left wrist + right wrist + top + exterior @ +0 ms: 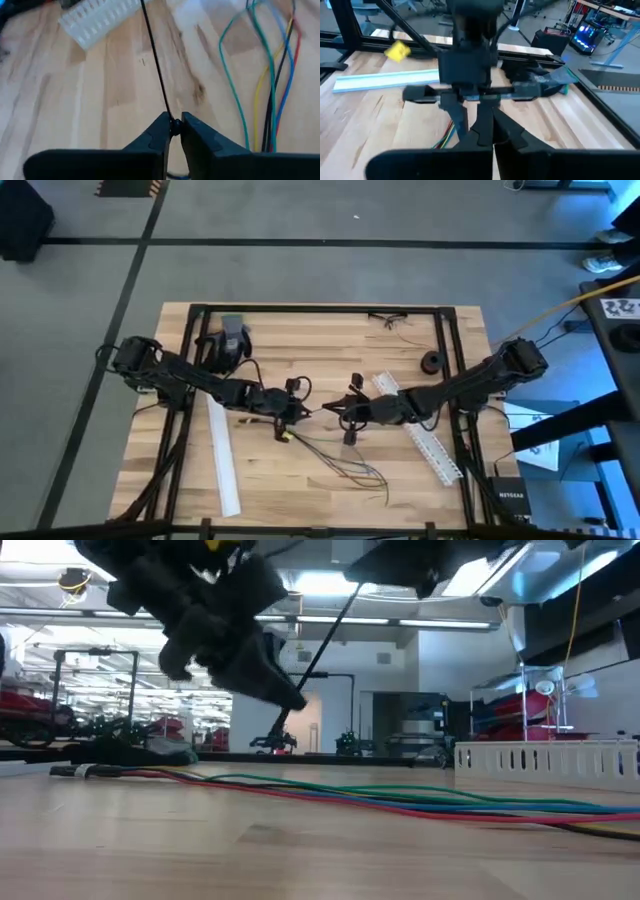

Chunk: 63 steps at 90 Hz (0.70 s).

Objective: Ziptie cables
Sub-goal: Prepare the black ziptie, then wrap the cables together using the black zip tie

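Left gripper point(173, 125) clamped on your thin stiff black plastic ziptie point(155, 60), above loose coloured thin cables point(267, 85); right gripper point(492, 131) fingers pressed together mid-table.

In your left wrist view, the thin straight black plastic ziptie point(156, 65) is running out past the picture's edge, so its far end is not showing. The thin coloured cables point(267, 75) are likewise being cut off there. In your right wrist view, the right gripper's point(492, 134) fingertips are blurring against the left arm.
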Tool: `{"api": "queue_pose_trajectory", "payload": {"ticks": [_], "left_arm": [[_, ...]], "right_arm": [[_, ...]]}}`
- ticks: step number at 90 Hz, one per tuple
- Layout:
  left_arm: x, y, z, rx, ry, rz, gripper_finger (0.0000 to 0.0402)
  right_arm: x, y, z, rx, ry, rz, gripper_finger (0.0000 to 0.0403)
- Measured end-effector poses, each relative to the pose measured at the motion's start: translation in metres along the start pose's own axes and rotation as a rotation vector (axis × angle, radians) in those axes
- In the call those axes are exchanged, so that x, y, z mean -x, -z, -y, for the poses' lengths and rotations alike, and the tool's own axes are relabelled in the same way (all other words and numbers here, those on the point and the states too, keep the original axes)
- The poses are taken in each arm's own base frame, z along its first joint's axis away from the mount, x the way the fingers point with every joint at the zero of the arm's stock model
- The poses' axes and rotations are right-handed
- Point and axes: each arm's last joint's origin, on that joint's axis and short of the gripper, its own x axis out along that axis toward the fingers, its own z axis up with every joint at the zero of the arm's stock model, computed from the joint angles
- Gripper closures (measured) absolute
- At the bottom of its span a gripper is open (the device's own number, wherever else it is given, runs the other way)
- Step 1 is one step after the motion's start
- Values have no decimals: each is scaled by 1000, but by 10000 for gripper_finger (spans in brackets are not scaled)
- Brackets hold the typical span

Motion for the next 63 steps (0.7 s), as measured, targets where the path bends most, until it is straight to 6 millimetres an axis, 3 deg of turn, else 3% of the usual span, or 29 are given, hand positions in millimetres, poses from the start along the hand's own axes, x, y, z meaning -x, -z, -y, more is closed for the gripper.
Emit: {"api": "queue_pose_trajectory", "payload": {"ticks": [24, 42, 63], "left_arm": [[-2, 9, 0, -6, 7, -59, 365], [-1, 1, -2, 8, -7, 6, 379], [13, -3, -5, 34, -32, -6, 394]], "right_arm": [[8, -10, 4, -28, 8, 24, 403], [6, -3, 3, -76, -4, -21, 398], [16, -2, 11, -115, 36, -92, 335]]}}
